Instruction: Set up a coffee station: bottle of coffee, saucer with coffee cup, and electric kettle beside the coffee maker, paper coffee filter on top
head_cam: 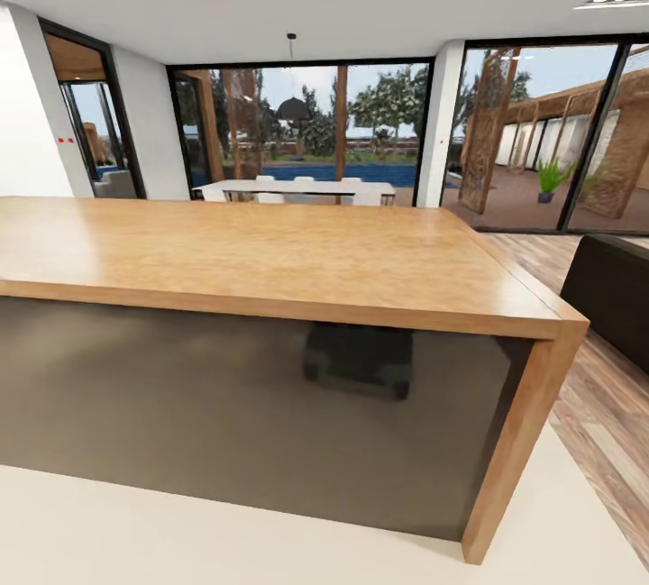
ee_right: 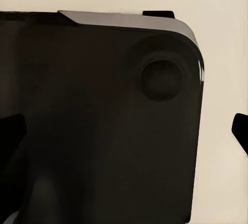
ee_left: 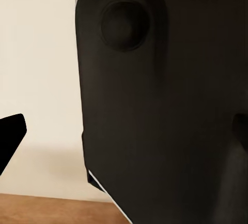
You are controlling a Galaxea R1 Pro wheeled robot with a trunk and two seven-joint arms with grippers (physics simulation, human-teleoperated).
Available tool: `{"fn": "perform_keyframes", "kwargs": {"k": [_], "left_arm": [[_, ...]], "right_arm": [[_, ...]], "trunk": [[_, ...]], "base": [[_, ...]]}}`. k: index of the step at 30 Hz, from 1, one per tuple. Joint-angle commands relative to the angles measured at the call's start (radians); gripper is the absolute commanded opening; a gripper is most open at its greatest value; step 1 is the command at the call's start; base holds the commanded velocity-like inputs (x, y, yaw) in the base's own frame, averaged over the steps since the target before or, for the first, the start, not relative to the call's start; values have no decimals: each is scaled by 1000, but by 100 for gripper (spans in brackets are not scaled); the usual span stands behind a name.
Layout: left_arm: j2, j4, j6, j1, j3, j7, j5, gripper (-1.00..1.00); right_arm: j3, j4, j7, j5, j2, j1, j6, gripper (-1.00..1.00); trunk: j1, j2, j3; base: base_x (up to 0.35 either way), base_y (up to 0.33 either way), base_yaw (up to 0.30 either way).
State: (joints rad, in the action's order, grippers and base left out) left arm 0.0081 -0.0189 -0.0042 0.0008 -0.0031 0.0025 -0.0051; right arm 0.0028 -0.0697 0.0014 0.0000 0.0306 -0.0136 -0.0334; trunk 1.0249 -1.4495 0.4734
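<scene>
A long wooden island countertop (head_cam: 270,251) stretches across the head view, above a dark glossy front panel (head_cam: 180,396). In the left wrist view my left gripper (ee_left: 129,138) is open, one dark fingertip (ee_left: 10,138) at the frame's edge, and nothing is held between the fingers. Behind it is my own black base (ee_left: 165,105) over pale floor (ee_left: 41,79). My right gripper (ee_right: 126,133) is open too, its fingertips (ee_right: 241,131) wide apart over the same black base (ee_right: 93,120).
Beyond the island stand a white dining table (head_cam: 297,187) with chairs and tall glass doors (head_cam: 541,125). A dark sofa (head_cam: 608,292) sits at the right on plank flooring (head_cam: 604,423). Pale floor (head_cam: 180,531) runs along the island's near side. The island's right corner post (head_cam: 518,441) is close.
</scene>
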Motion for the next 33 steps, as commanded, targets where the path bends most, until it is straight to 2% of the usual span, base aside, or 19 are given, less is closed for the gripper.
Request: {"fn": "perform_keyframes", "kwargs": {"k": [1,9,26,33], "left_arm": [[-1,-1,0,0,-1,0,-1,100],[-2,-1,1,-1,0,-8,7,100],[1,-1,3,-5,4,3,13,100],[3,-1,3,-6,5,4,14,100]], "right_arm": [[0,1,0,0,0,0,-3,100],[0,1,0,0,0,0,-3,100],[-1,-3,-3,0,0,0,-5,100],[-3,-68,-4,0,-1,-1,-4,100]], "trunk": [[0,0,2],[0,0,8],[-65,119,-32],[-92,168,-49]], "base": [[46,-4,230],[10,-1,235],[0,0,236],[0,0,236]]}}
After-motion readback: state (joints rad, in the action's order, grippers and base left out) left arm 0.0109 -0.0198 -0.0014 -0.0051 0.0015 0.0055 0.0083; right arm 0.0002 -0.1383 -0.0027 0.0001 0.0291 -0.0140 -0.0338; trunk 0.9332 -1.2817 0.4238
